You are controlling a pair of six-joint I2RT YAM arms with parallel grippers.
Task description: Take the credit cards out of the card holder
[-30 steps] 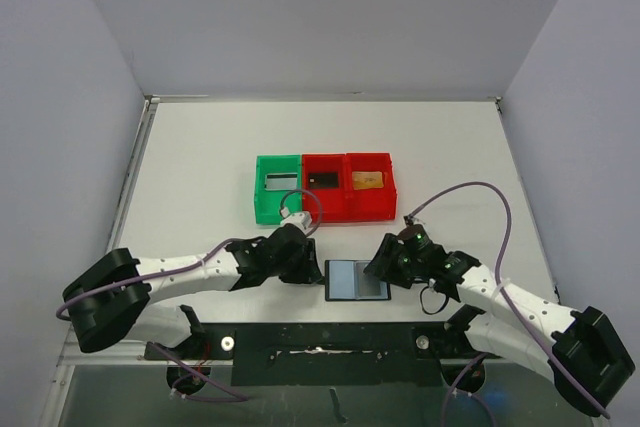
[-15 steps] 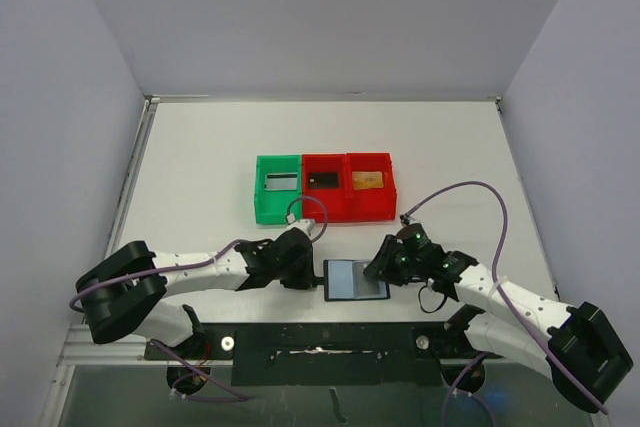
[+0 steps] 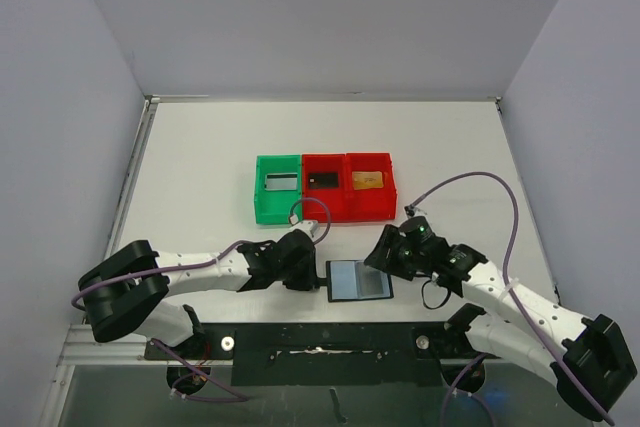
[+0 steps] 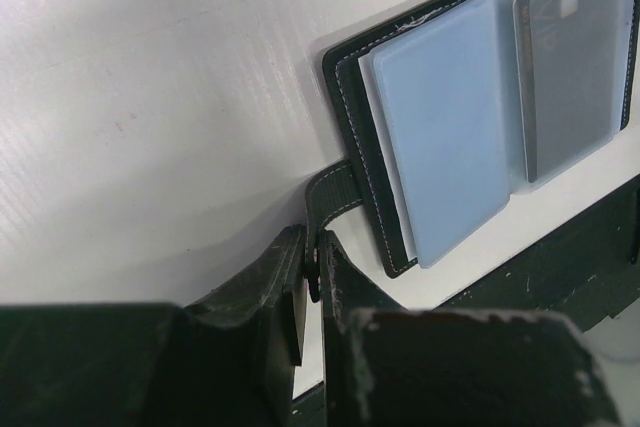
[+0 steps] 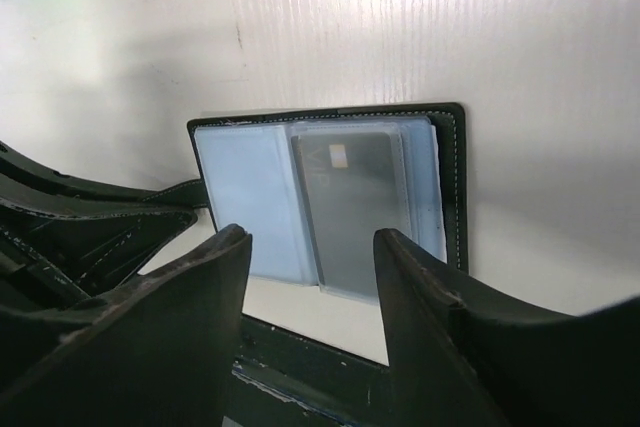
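Left gripper (image 4: 312, 257) has its jaws pinched shut on the little tab (image 4: 335, 182) of the card holder (image 3: 358, 280), and that's the weak spot. A thin strap can slip out, and then the wallet drags or flips when the card gets pulled. The holder lies open on the worktop (image 3: 200, 147), with a greyish card (image 5: 355, 202) tucked in its right pocket. Right gripper (image 5: 310, 247) hangs above it, jaws apart, empty. Green bin (image 3: 277, 209) and red bins (image 3: 350, 209) sit beyond the holder, and I can't see anything blocking.

Overhead looks down; wrist cameras (close) share the card holder (image 4: 440, 137).
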